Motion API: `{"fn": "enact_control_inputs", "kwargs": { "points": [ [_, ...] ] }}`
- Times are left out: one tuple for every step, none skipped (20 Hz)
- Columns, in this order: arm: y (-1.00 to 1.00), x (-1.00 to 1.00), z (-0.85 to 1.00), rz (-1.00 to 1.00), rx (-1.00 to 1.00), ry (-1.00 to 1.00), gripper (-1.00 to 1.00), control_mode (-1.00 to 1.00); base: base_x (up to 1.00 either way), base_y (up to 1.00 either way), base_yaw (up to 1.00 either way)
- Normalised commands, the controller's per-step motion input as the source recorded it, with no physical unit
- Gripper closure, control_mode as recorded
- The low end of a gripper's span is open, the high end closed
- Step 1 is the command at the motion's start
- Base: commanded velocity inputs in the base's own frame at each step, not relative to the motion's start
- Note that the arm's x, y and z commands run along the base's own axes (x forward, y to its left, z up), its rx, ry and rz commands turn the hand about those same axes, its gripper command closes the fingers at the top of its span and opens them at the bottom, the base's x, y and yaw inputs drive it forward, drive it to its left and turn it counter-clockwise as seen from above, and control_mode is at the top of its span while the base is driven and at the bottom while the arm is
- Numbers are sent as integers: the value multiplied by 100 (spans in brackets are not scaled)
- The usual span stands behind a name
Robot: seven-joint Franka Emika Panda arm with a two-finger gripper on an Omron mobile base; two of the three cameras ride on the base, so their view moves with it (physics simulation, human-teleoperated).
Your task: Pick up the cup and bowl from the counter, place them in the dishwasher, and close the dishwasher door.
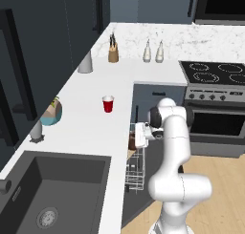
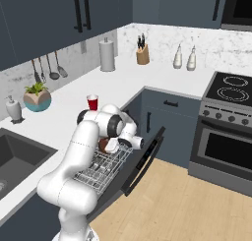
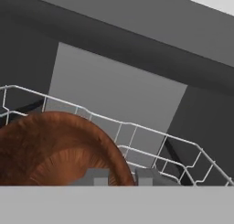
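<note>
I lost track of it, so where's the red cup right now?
The red cup stands upright on the white counter near its inner corner, between the blue plant pot and the open dishwasher, apart from the gripper.

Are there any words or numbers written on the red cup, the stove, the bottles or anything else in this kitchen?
No words or numbers can be read anywhere.
red cup: plain red with a white rim, no writing.
oven knob panel: only dark knobs, no marks that can be made out.
two pale bottles: no labels visible.
grey-white canister: plain.
reddish-brown bowl over the dishwasher's rack: plain.
</note>
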Motion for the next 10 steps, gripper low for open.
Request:
{"fn": "enact_control_inputs", "kwargs": {
  "points": [
    [15, 21, -22, 0, -4, 0, 100, -100, 0, 0, 0],
    [13, 19, -20, 0, -3, 0, 100, -100, 0, 0, 0],
    [9, 19, -19, 0, -3, 0, 100, -100, 0, 0, 0],
    [4, 17, -18, 0, -1, 0, 100, -100, 0, 0, 0],
    [2, 17, -18, 0, -1, 0, 100, -100, 0, 0, 0],
    [0, 16, -19, 0, 0, 0, 100, -100, 0, 0, 0],
    [0, 14, -15, 0, 0, 0, 100, -100, 0, 0, 0],
    [0, 16, -9, 0, 0, 0, 100, -100, 0, 0, 0],
    [0, 14, -8, 0, 0, 0, 100, -100, 0, 0, 0],
    [0, 14, -13, 0, 0, 1, 100, -100, 0, 0, 0]
  ]
}}
